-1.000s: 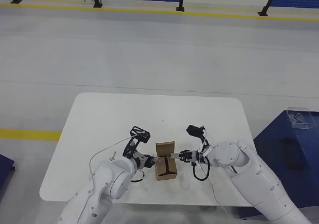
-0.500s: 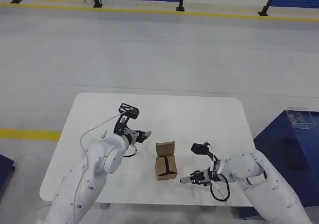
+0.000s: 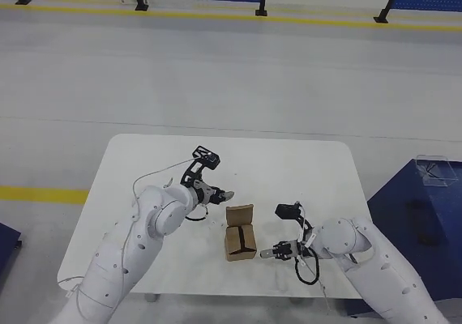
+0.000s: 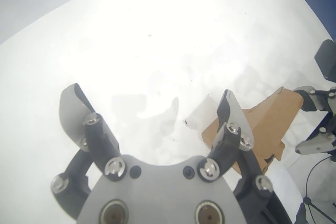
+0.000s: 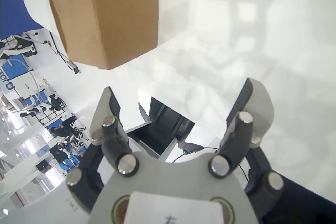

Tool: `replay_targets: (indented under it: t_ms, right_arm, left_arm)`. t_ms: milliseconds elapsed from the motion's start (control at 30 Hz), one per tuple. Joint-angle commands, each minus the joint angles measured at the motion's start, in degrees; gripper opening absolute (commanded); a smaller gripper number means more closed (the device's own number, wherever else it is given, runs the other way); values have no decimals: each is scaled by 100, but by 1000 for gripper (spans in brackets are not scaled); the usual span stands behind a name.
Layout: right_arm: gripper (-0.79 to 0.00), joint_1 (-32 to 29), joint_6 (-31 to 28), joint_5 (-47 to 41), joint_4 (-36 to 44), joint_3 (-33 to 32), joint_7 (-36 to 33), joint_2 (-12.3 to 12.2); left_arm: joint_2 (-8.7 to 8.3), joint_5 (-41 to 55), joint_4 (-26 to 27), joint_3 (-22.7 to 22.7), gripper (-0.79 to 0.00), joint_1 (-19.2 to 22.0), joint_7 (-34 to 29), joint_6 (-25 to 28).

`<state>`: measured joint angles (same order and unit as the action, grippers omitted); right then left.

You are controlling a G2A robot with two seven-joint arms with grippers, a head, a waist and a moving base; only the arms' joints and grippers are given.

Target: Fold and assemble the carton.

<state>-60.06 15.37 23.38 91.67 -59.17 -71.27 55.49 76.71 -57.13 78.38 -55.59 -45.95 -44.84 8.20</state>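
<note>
A small brown carton (image 3: 240,240) stands on the white table (image 3: 134,178) near its front edge. Its far flap (image 3: 240,215) is raised, and dark gaps show between its top flaps. My left gripper (image 3: 221,195) hovers open just beyond and left of the carton, holding nothing. In the left wrist view that gripper (image 4: 151,93) is over bare table, with the carton (image 4: 262,125) beside one finger. My right gripper (image 3: 270,253) is open to the carton's near right, a small gap away. In the right wrist view the carton (image 5: 105,17) sits ahead of the empty right gripper (image 5: 179,91).
A dark blue bin (image 3: 442,219) stands off the table's right edge with a clear plastic box (image 3: 435,170) on top. The table's front edge lies just behind the right gripper. Grey floor with yellow lines surrounds the table.
Both grippers left the carton's sides a second ago. Since then the left gripper swung away and came back toward the carton's far side; the right dropped toward the front edge, then edged closer.
</note>
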Motion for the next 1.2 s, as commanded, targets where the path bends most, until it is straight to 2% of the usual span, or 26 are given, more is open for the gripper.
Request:
replay_targets:
  t_ms: [0, 233, 333, 433, 633, 867, 1167]
  right_arm:
    - [0, 71, 2, -16, -96, -9, 27, 8]
    - [0, 208, 4, -25, -314, -114, 112, 7]
    - [0, 273, -209, -344, -433, -106, -188, 18]
    - [0, 293, -456, -495, -458, -27, -552, 18]
    - [0, 384, -491, -719, -673, 223, -558, 92]
    - [0, 741, -540, -957, -1202, 687, -315, 281]
    - [0, 1050, -424, -713, -1582, 950, 138, 408]
  left_arm:
    - [-18, 33, 107, -50, 0, -96, -49, 27]
    - [-73, 258, 367, -213, 0, -419, -161, 183]
    - [-85, 270, 408, -249, 0, -494, -146, 171]
    - [-90, 292, 393, -283, 0, -514, -132, 148]
    - [-85, 295, 344, -277, 0, -482, -129, 117]
    - [-86, 294, 333, -273, 0, -518, -110, 108]
    - [-99, 269, 427, -285, 0, -592, -121, 125]
